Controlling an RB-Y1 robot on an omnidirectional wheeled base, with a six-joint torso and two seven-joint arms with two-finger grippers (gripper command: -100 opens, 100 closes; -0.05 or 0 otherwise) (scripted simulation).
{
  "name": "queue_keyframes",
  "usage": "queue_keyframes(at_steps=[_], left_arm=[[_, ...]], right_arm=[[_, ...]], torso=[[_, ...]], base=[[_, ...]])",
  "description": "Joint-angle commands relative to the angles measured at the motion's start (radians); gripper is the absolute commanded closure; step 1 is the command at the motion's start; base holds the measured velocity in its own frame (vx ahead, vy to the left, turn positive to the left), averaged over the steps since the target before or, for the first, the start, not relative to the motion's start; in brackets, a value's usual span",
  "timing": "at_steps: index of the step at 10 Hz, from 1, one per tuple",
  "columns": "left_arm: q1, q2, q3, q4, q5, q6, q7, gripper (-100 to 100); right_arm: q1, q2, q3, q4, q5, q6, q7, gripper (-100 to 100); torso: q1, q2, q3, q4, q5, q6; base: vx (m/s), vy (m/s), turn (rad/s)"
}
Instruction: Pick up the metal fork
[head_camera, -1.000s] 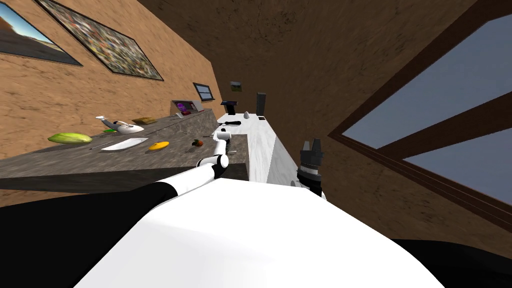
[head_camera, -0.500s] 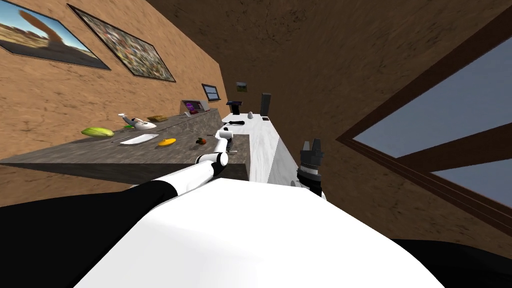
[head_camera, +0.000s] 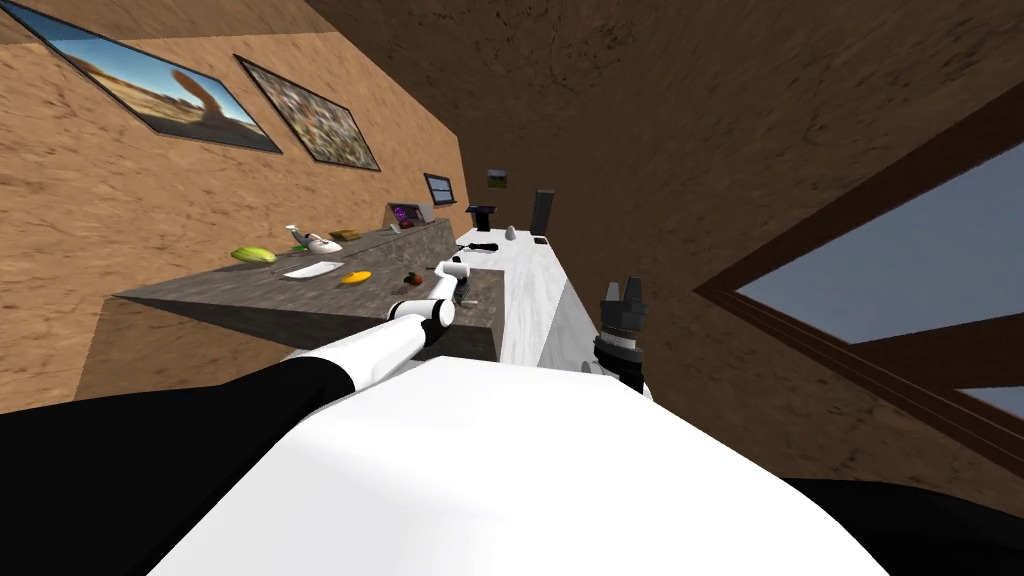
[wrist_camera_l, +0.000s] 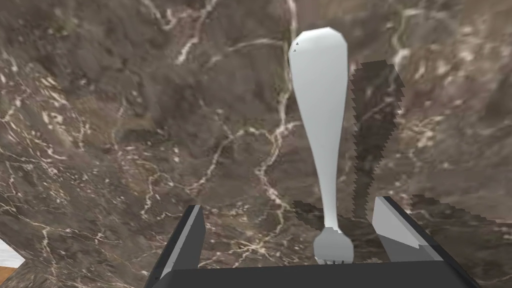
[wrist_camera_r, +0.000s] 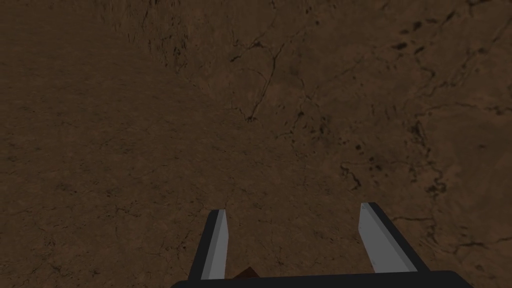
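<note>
On the dark marbled counter (head_camera: 240, 298), a green-yellow item (head_camera: 254, 255), a white plate (head_camera: 312, 269) and a small yellow item (head_camera: 355, 277) sit in a row from the left. Further right, at the counter's right end, the left end effector (wrist_camera_l: 287, 205) hangs with its fingers spread. Neither finger touches the light grey fork (wrist_camera_l: 322, 125). The fork lies on the counter between them, tines nearest the dark body, handle pointing away. Right of a white counter (head_camera: 525, 290), the right end effector (wrist_camera_r: 294, 207) is held up, fingers also spread.
</note>
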Motion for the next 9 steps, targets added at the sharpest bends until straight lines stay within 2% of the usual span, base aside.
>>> queue_keyframes(at_steps=[1,2,3,4,5,6,7,8,9], left_arm=[[-0.015,0.008,-0.044,0.050,0.034,-0.023,-0.003,-100],[-0.015,0.008,-0.044,0.066,0.034,-0.023,-0.003,-100],[-0.048,0.031,-0.091,0.095,0.079,-0.067,-0.011,-100],[-0.048,0.031,-0.105,0.125,0.087,-0.069,-0.011,-100],[-0.048,0.031,-0.105,0.151,0.087,-0.069,-0.011,-100],[-0.082,0.054,-0.151,0.186,0.135,-0.116,-0.019,-100],[-0.082,0.054,-0.165,0.220,0.141,-0.116,-0.019,-100],[-0.082,0.054,-0.165,0.243,0.141,-0.116,-0.019,-100],[-0.082,0.054,-0.165,0.243,0.141,-0.116,-0.019,-100]], right_arm=[[0.000,0.000,0.000,0.000,0.000,0.000,0.000,0],[0.000,0.000,0.000,0.000,0.000,0.000,0.000,0],[0.000,0.000,0.000,0.000,0.000,0.000,0.000,0],[0.000,0.000,0.000,0.000,0.000,0.000,0.000,0],[0.000,0.000,0.000,0.000,0.000,0.000,0.000,0],[0.000,0.000,0.000,0.000,0.000,0.000,0.000,0],[0.000,0.000,0.000,0.000,0.000,0.000,0.000,0],[0.000,0.000,0.000,0.000,0.000,0.000,0.000,0],[0.000,0.000,0.000,0.000,0.000,0.000,0.000,0]], torso=[[0.000,0.000,0.000,0.000,0.000,0.000],[0.001,-0.001,0.000,0.000,0.000,0.000],[0.004,0.001,0.000,0.000,0.001,0.001],[0.004,0.000,0.000,0.000,0.001,-0.001],[0.003,0.001,0.000,0.000,0.001,0.001],[0.005,0.002,0.001,0.000,0.001,0.001],[0.004,0.000,0.000,0.000,0.001,0.000],[0.003,0.000,0.000,0.000,0.001,0.001],[0.005,0.001,0.001,0.000,0.001,0.001]], base=[[0.060,-0.110,0.303],[0.028,-0.047,0.064],[0.035,-0.069,0.358],[0.031,-0.078,0.225],[0.010,-0.034,-0.016],[0.037,-0.061,0.282],[0.038,-0.086,0.237],[0.011,-0.049,0.042],[-0.002,-0.009,-0.015]])
